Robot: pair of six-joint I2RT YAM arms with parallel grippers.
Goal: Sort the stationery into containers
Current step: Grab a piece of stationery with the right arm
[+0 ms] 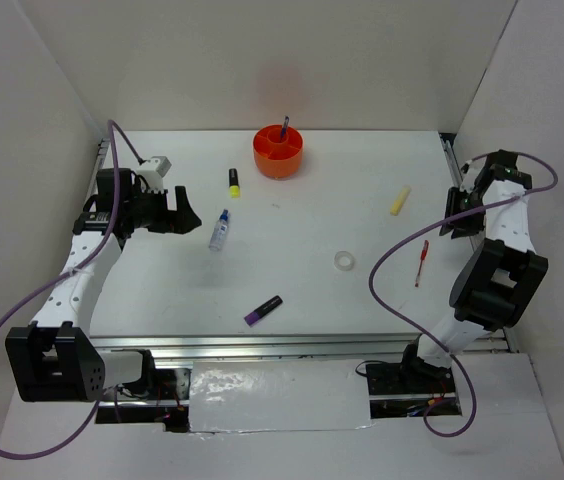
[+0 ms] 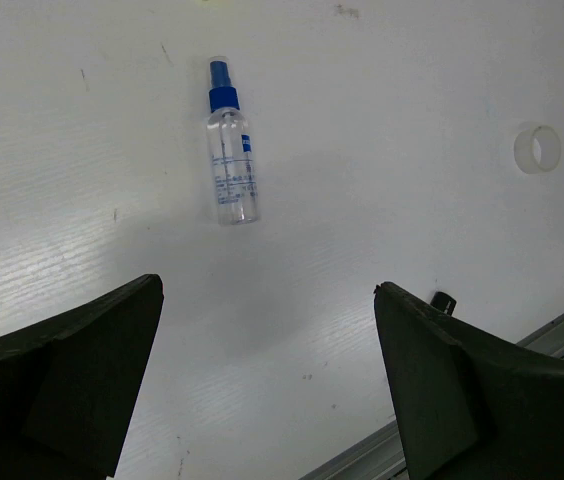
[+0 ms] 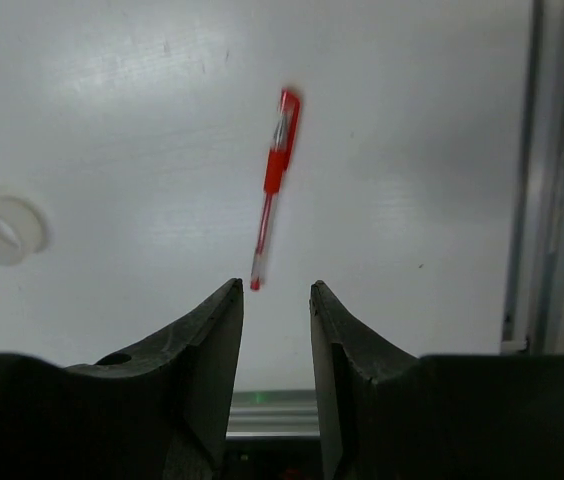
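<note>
Gaping left end effector (image 2: 267,285) hiding most of highlighter (image 2: 443,300); right end effector (image 3: 276,286) narrow, empty

Printed matter in view: one item only. The clear blue-capped bottle (image 2: 232,150), lying on the white worktop (image 2: 412,80), carries a small blue square mark (image 2: 246,142) on its upper body, just below the cap, and a block of fine blue print (image 2: 228,178) further down the clear wall. In the left wrist view the square may enclose a pale word or logo, but its letters are too small to make out, and the fine print is likewise illegible. The red pen (image 3: 274,190), the yellow highlighter (image 1: 233,181) and the purple highlighter (image 1: 263,310) show no lettering that can be read at this size.
</note>
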